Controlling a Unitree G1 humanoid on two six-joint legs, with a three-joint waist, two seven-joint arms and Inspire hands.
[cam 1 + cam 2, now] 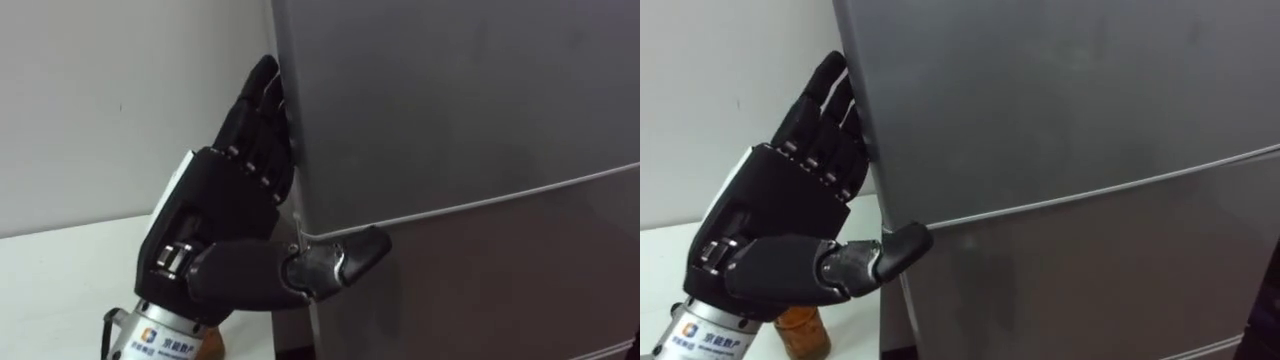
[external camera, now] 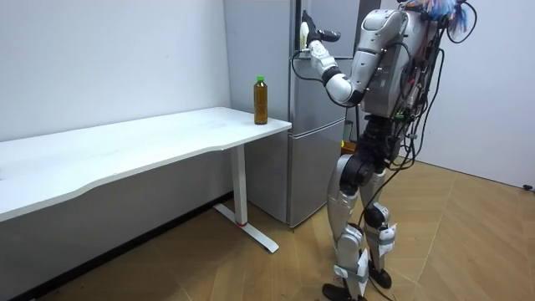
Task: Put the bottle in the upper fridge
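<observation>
**Left hand (image 1: 225, 215) at fridge (image 1: 470, 120) door edge; bottle (image 2: 261, 100) on table (image 2: 125, 155)**

Left hand, black, is raised against the left side edge of the grey fridge. Its fingers (image 1: 262, 110) are extended and lie together along the side edge of the upper door (image 1: 450, 90), with their tips at that edge. The thumb (image 1: 345, 260) is spread away from them and reaches across the fridge front at the seam (image 1: 500, 198) between the 2 doors. The hand is unclenched and holds nothing.

Both doors appear closed; the lower door (image 1: 500, 290) sits flush beneath the seam.

The bottle stands upright on the white table, at the table's corner nearest the fridge, apart from the hand. It has a green cap and brown contents (part of it shows just beneath the wrist in the right eye view).

In the room view the robot stands upright on a wooden floor (image 2: 468, 242), facing the fridge, with the table on the room view's left. A pale wall (image 1: 100, 100) runs behind the table.
</observation>
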